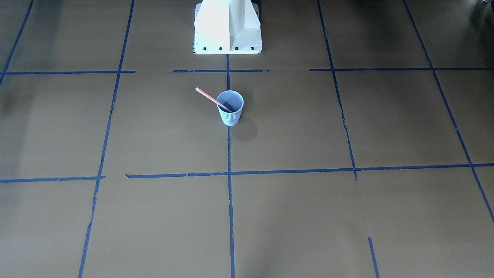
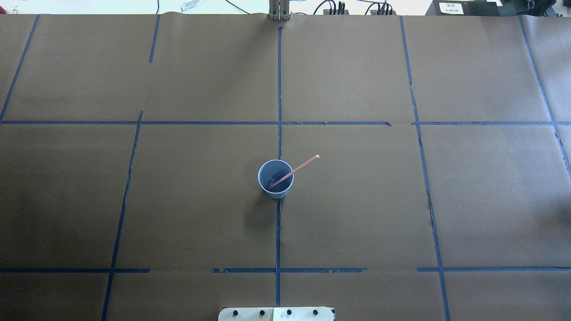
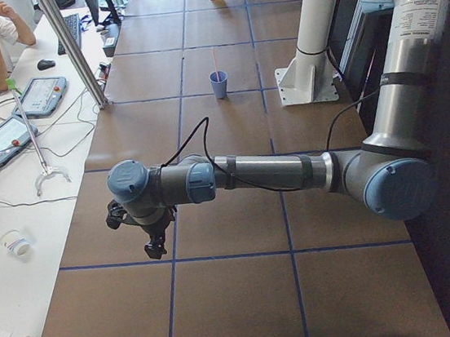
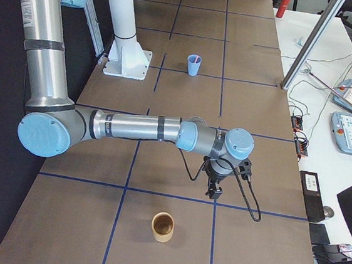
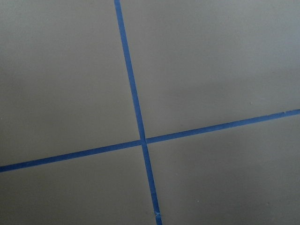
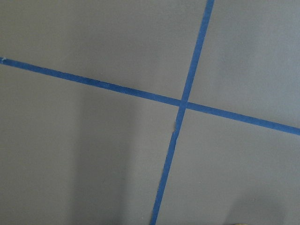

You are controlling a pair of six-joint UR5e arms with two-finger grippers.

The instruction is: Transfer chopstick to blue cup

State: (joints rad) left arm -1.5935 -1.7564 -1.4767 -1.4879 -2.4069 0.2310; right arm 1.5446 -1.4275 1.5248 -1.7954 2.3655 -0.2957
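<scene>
left gripper (image 3: pixel 154 245) is seen only in the side view, lower left of frame, held over the table (image 3: pixel 249 297); its fingers are apart. right gripper (image 4: pixel 212 191) is also seen only from the side, centre-right of frame, and it is open. chopstick (image 2: pixel 296 169) is stood tilted inside the blue cup (image 2: pixel 277 193) at frame centre, leaned on the rim, upper end toward upper right. brown cup (image 4: pixel 163 226) is seen at lower centre, near the right gripper.
</scene>
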